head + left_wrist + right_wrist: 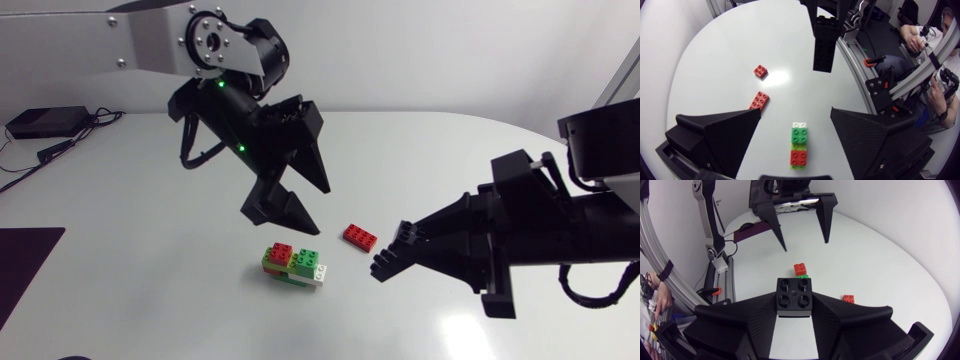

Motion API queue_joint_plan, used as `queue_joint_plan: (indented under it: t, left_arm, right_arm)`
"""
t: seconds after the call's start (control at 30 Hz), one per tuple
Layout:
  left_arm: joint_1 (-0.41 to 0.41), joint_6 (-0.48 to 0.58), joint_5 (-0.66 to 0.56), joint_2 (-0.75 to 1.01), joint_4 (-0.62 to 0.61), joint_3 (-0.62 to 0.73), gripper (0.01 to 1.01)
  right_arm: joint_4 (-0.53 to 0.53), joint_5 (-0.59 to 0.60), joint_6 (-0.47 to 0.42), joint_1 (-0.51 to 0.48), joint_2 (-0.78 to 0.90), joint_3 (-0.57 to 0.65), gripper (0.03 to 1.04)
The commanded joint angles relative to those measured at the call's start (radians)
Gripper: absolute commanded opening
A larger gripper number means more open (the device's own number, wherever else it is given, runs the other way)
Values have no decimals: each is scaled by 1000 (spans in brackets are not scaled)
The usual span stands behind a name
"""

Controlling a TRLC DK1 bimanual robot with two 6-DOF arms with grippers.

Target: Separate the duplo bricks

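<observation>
I am holding my left gripper [796,112] spread above the brick stack [293,264] — my right gripper [794,307] is pinching a black brick [794,294] near a red brick [360,237].

Brick stack [294,264] sits mid-table [150,260], with left gripper [796,112] over it. Long loose brick [360,237] lies just right of stack, slightly farther. Small brick [760,71] lies past that, apart. Right gripper [385,258] is right of stack, held brick [794,296] pinched between its fingers.
</observation>
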Motion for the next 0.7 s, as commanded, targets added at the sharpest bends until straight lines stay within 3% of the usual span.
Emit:
queue_joint_plan:
  t: [0.0, 0.37, 0.67]
  left_arm:
    - [-23, -17, 42, 55, -21, -10, 975]
    - [-60, -17, 238, 138, -89, 80, 975]
    - [-80, -3, 290, 189, -98, 114, 974]
  right_arm:
    - [-1, -20, 32, -19, -11, 29, 315]
    - [34, -69, 73, -79, -2, 69, 315]
    - [94, -75, 126, -75, 12, 58, 315]
